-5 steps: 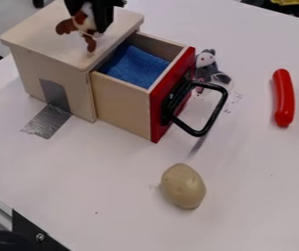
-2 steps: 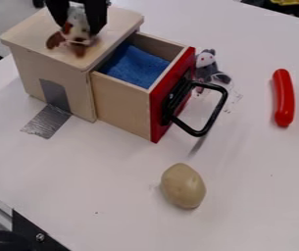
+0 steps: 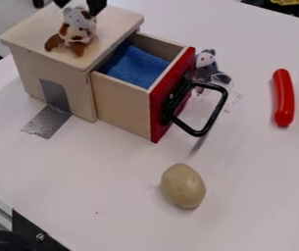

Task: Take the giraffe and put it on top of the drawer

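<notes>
At the top left edge, the black gripper (image 3: 80, 5) is open, its two fingertips apart just above and behind the giraffe's head. The small brown, white and orange plush giraffe (image 3: 78, 30) rests on the wooden top of the drawer box (image 3: 37, 30), near its front edge. The drawer (image 3: 122, 103) with its red front and black handle is pulled out, and a blue cloth (image 3: 137, 66) lies inside it.
A grey plush mouse (image 3: 207, 64) lies behind the red drawer front. A red sausage-like toy (image 3: 283, 98) is at the right, and a potato (image 3: 182, 186) sits in front of the drawer. The black handle (image 3: 211, 117) juts out over the table.
The giraffe has come down onto the box top. The gripper has opened, let it go and risen toward the top edge.
</notes>
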`<action>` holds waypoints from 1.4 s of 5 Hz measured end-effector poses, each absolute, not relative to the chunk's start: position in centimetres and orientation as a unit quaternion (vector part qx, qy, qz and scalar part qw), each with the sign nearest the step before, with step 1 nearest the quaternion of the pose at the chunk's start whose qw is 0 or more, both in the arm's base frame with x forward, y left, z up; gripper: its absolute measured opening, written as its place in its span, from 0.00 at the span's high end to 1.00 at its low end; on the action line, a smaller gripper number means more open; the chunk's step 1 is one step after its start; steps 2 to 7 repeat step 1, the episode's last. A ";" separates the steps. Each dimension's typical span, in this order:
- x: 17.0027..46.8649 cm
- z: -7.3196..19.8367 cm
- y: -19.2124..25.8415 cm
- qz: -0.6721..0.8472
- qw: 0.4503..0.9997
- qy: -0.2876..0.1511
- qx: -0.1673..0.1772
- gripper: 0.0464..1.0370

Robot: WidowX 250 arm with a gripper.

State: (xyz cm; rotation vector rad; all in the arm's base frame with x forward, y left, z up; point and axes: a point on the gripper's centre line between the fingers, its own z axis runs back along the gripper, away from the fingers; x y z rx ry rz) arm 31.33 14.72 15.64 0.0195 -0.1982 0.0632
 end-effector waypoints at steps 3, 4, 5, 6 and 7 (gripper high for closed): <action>31.8 17.8 14.2 0.021 0.993 -0.119 0.009 0.04; 31.8 17.8 14.2 0.021 0.993 -0.119 0.009 0.04; 31.8 17.8 14.2 0.021 0.993 -0.119 0.009 0.04; 31.8 17.8 14.2 0.021 0.993 -0.119 0.009 0.04; 31.8 17.8 14.2 0.021 0.993 -0.119 0.009 0.04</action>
